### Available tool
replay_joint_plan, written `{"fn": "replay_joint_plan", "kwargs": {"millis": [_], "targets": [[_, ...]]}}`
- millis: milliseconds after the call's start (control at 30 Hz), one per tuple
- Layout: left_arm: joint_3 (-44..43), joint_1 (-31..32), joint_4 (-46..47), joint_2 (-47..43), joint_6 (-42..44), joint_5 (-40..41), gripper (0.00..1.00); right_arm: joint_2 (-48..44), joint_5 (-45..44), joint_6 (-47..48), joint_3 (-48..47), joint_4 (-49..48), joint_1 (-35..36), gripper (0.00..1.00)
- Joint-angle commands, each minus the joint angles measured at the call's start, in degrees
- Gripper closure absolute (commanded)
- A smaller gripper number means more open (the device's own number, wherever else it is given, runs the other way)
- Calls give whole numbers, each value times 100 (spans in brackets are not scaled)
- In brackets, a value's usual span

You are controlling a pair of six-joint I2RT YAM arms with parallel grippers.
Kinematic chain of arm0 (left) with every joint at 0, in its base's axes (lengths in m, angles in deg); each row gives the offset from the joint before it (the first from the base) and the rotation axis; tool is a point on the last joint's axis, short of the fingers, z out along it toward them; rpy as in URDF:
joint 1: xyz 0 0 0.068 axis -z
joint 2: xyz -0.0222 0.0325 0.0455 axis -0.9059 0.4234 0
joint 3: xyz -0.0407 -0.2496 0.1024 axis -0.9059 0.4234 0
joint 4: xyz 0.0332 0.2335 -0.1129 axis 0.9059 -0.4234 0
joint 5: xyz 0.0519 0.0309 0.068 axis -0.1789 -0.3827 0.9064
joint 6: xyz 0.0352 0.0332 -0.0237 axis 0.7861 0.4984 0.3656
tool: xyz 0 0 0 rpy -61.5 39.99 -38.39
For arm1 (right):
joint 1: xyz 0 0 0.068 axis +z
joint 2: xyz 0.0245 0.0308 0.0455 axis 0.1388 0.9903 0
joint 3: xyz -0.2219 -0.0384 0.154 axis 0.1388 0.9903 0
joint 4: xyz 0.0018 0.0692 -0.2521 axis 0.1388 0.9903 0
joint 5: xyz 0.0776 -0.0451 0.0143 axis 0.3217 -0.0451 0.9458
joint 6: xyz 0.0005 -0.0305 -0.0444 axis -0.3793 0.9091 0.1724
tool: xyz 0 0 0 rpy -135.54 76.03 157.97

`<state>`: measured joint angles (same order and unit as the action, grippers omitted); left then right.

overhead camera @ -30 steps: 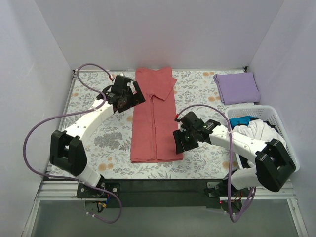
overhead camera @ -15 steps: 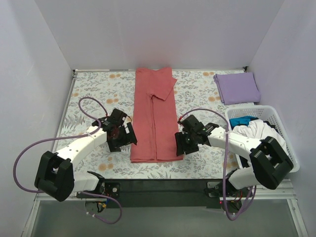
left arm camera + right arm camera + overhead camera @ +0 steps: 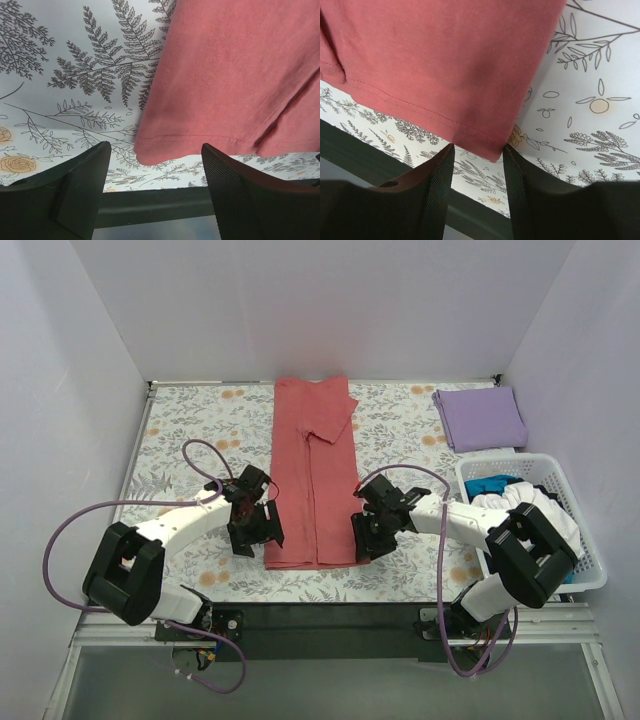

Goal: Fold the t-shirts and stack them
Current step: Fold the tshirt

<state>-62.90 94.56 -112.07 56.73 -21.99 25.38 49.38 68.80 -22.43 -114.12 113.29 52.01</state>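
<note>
A salmon-red t-shirt lies folded into a long strip down the middle of the floral table cloth, collar at the far end. My left gripper is open beside the strip's near left corner, which lies just beyond the jaws. My right gripper is open at the near right corner, the corner sitting between the fingertips. A lavender-purple t-shirt lies folded at the far right.
A white slatted basket with white and blue clothes stands at the right, next to my right arm. The table's dark front edge runs just below the shirt's hem. Grey walls enclose the table on three sides.
My left arm swung from the shirt's far left side down to its near left corner. My right gripper shifted slightly nearer to the near right corner.
</note>
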Motion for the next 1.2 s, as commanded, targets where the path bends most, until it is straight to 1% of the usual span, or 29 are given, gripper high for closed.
{"fn": "replay_joint_plan", "kwargs": {"millis": [0, 100, 167, 233, 267, 367, 400, 467, 567, 733, 833, 933, 967, 1000, 1033, 1067, 1100, 1133, 1167], "targets": [[-122, 98, -4, 87, -44, -111, 28, 204, 22, -23, -119, -95, 44, 50], [-131, 151, 14, 149, -62, -111, 28, 248, 13, -32, -102, -95, 44, 50], [-131, 177, 23, 210, -62, -120, 28, 257, -4, -40, -101, -103, 44, 53], [-131, 203, 31, 263, -62, -129, 31, 257, -22, -41, -93, -95, 44, 56], [-122, 221, 31, 298, -71, -129, 34, 240, -22, -41, -93, -86, 44, 60], [-122, 239, 31, 351, -88, -120, 38, 204, -39, -41, -84, -77, 35, 69], [-130, 247, 40, 360, -79, -111, 41, 187, -39, -49, -84, -86, 35, 71], [-148, 265, 31, 412, -62, -129, 43, 196, -31, -41, -84, -86, 44, 76], [-166, 309, 14, 447, -71, -138, 43, 204, -22, -49, -93, -86, 44, 78], [-122, 362, -21, 518, -88, -146, 44, 222, -4, -32, -101, -77, 44, 79], [-96, 370, -4, 641, -79, -85, 47, 248, 22, -23, -110, -86, 44, 79], [-95, 388, 5, 781, -62, -85, 58, 240, 22, -14, -102, -86, 44, 80], [-87, 414, 5, 825, -62, -67, 64, 239, 22, -14, -101, -86, 44, 83], [-78, 414, 5, 852, -44, -67, 67, 231, 31, -14, -101, -86, 44, 85], [-87, 423, 31, 861, -36, -85, 72, 222, 48, -5, -101, -86, 44, 96], [-78, 432, 66, 852, -1, -137, 82, 222, 75, 47, -110, -51, 44, 99], [-69, 458, 101, 834, 35, -225, 88, 239, 110, 73, -128, -7, 44, 99], [-69, 467, 102, 817, 52, -243, 97, 248, 145, 100, -163, 37, 44, 99], [-52, 493, 76, 782, 44, -260, 100, 248, 189, 126, -154, 124, 53, 99]]}}
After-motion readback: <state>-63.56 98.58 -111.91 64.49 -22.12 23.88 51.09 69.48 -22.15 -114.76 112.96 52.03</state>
